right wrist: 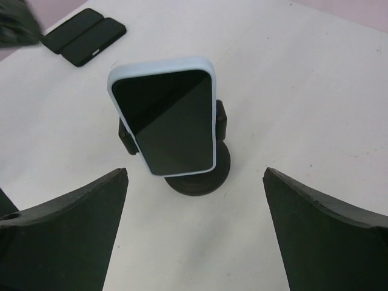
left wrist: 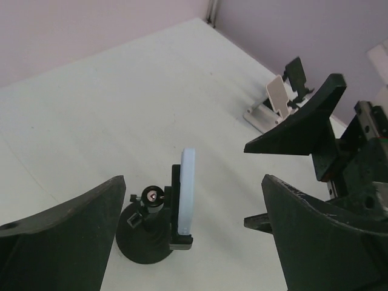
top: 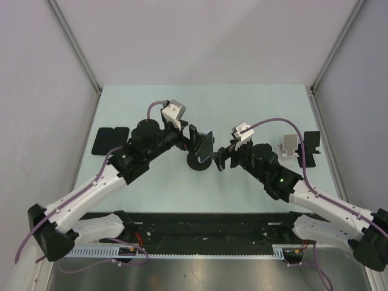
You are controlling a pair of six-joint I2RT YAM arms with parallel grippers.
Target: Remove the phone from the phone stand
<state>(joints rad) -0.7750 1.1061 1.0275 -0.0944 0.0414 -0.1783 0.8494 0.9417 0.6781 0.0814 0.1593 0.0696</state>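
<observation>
The table (top: 254, 109) is pale green. Near its left edge, at 9 o'clock from the phone stand (top: 199, 163), two dark slabs (top: 110, 140) lie flat side by side, touching along their long edges. I cannot tell whether they are phones or cases.

The left arm reaches in from the 7 o'clock corner. The left gripper (top: 194, 139) hangs just beside the back of the phone (top: 205, 145), at about 10 o'clock from the stand. Its fingers (left wrist: 66, 230) are spread wide and released, grasping nothing. In the left wrist view the phone stands edge-on in the gap ahead of them, clear of both.

The phone is in the middle of the table, seated in the stand. It has a pale blue case and a dark screen, and it leans back in portrait position. The stand's black side clamps show at both of its long edges, and the round black base sits on the table below. The screen faces 3 o'clock, toward the right gripper (top: 222, 159).

The right gripper is near the stand at 3 o'clock. Its fingers (right wrist: 66, 230) are also parted wide and loose, with nothing in them. In the right wrist view the phone is ahead of them and apart from them.

Farther toward 3 o'clock, near the right edge, a white stand (top: 288, 145) and a black stand (top: 311, 148) sit close together. The right arm's purple cable arches over near them.
</observation>
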